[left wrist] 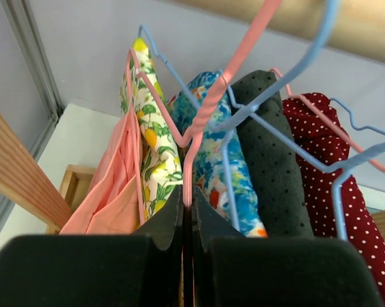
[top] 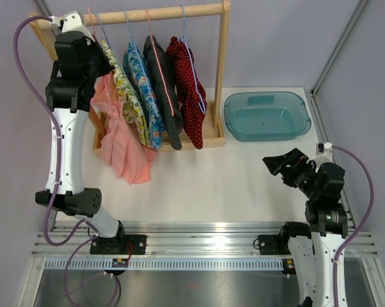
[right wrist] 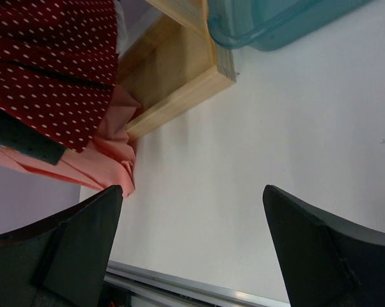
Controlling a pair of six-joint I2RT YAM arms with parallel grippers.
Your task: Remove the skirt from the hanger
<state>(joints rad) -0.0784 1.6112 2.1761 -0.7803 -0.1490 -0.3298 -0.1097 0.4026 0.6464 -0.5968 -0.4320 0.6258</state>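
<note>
My left arm is stretched way up to the left end of the wooden rack (top: pixel 223 64), and the left hand (left wrist: pixel 187 211) is pinched shut on the wire of the pink hanger (left wrist: pixel 208 109). The pink skirt (top: pixel 119 137) hangs there at the rack's left end, its hem spilling onto the counter (top: pixel 243 185), packed tight against the yellow floral piece (top: pixel 130 96). The right arm sits low, right hand (right wrist: pixel 192 211) spread wide over open counter, with the teal bin (top: pixel 266 115) by the far right edge.
</note>
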